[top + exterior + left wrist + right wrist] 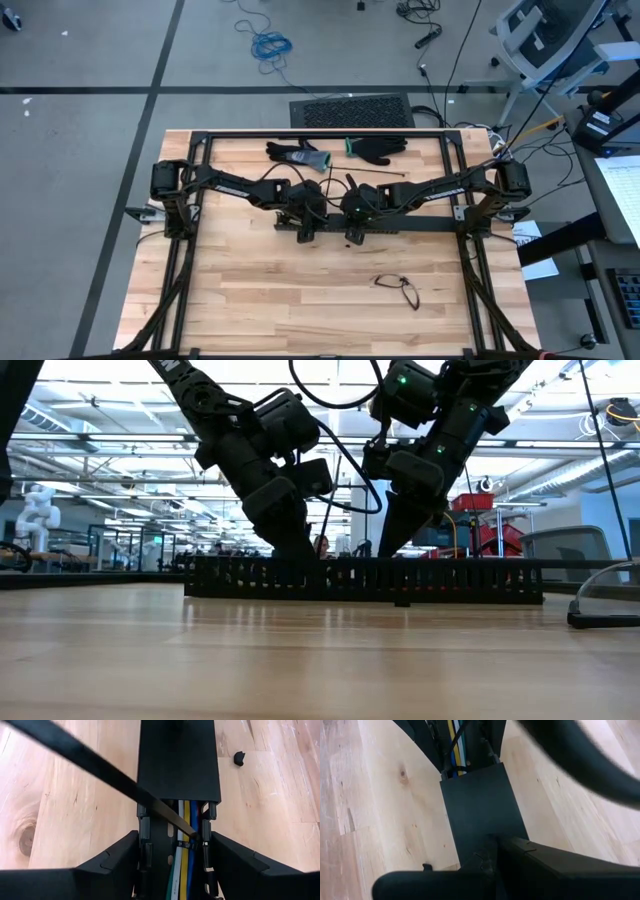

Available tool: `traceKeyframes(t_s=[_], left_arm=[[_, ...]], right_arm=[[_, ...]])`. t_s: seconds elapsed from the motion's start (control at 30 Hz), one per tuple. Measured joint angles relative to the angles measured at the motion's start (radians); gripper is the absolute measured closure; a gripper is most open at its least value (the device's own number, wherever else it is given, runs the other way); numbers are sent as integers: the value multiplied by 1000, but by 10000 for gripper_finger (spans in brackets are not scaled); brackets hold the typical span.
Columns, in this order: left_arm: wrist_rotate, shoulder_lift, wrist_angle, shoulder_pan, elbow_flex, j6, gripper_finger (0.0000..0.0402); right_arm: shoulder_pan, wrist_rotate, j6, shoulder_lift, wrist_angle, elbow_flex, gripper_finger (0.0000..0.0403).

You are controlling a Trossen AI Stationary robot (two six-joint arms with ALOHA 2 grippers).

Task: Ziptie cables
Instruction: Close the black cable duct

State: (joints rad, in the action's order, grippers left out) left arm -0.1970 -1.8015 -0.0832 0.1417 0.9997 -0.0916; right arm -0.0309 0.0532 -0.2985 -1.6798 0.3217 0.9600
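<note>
Your left gripper (pixel 172 870) straddles the duct (pixel 177 755) half-open around the cables (pixel 184 820) lying in its channel—steadying them under the zip tie (pixel 186 844)—while your shut right gripper (pixel 485 870) pins the lid.

A robotics lab or workshop — the signs are all around the wooden desk (pixel 330 290). It stands on a grey floor (pixel 90 150) marked with dark tape lines, with a loose blue cable coil (pixel 270 44) at 12 o'clock and an office chair (pixel 550 35) at 2 o'clock. The low view looks into a wide hall with rows of ceiling lights (pixel 90 445), a white robot arm (pixel 38 512) at 9 o'clock and a red equipment cart (pixel 490 525) at 3 o'clock.
</note>
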Motion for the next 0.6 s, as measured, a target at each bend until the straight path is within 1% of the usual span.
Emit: traceKeyframes(t_s=[0.17, 0.4, 0.5, 0.6], left_arm=[[0, 0, 3, 0, 0, 1, 178], [0, 0, 0, 0, 1, 2, 179], [0, 0, -2, 0, 1, 2, 179], [0, 0, -4, 0, 1, 2, 179]], right_arm=[[0, 6, -3, 36, 8, -4, 403], [-10, 27, 0, 124, 43, -5, 402], [-3, 15, -8, 167, 47, -4, 402], [9, -7, -19, 201, 157, -2, 402]])
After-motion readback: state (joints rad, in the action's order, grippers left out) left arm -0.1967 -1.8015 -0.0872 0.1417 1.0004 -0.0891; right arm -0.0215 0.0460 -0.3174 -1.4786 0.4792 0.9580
